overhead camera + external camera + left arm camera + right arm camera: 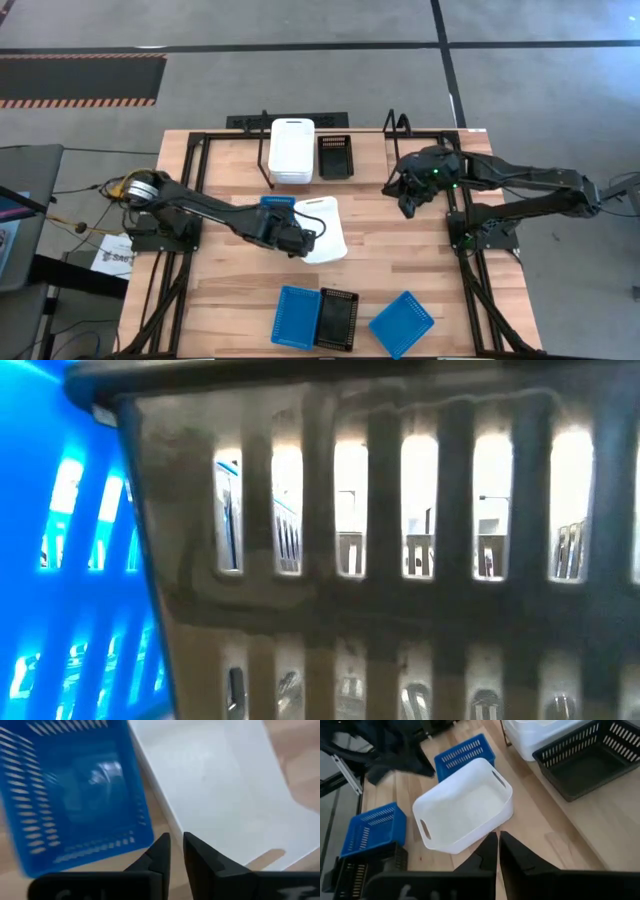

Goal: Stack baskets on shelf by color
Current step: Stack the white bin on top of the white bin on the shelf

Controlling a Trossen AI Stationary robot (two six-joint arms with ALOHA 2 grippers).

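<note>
- Baskets nearest the front edge: a blue basket (296,317), a black basket (338,319) and a second blue one (402,324) lie in a row at six o'clock on the bench (420,250), all unsorted.
- At bench centre, the left gripper (176,851), fingers nearly together and holding nothing, sits over the gap between a third blue basket (75,790) and the loose white basket (215,785); judged step: picking one of these.
- Next it must spread its fingers and take a rim.
- At three o'clock the right gripper (498,849) waits, fingers together.
- At twelve o'clock, the shelf (262,150) holds a white basket (291,150) and a black one (335,156).
</note>
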